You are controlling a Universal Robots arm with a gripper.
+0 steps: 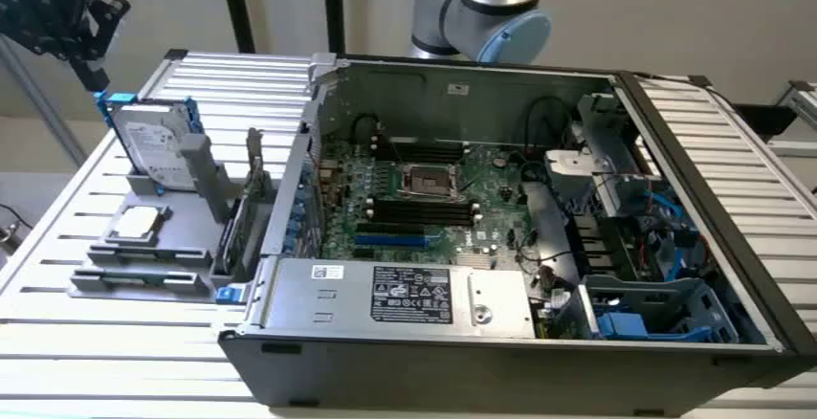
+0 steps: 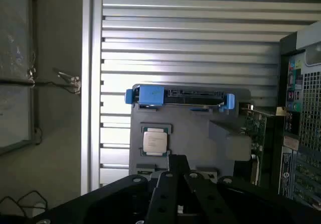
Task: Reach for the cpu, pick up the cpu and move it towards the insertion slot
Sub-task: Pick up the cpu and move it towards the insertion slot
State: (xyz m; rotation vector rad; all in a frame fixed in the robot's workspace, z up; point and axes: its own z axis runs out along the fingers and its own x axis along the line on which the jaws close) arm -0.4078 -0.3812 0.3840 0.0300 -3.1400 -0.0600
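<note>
The gripper point(image 2: 178, 164), closed and empty, hangs above the grey fixture point(image 2: 200, 128), which presents the cpu point(image 2: 154, 140) flat, metal top upward for grasping, below and ahead of the tool, well apart from the insertion slot point(image 1: 428, 182).

No words or numbers could be read. The black label point(image 1: 411, 294) on the power supply point(image 1: 504, 297) carried small white print, and the hard drive point(image 1: 161, 172) had a pale sticker point(image 1: 151, 140), both illegible.

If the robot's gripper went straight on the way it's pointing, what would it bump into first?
Probably the grey holder, just beside the cpu; the gripper points down at it, though depth is hard to judge.
</note>
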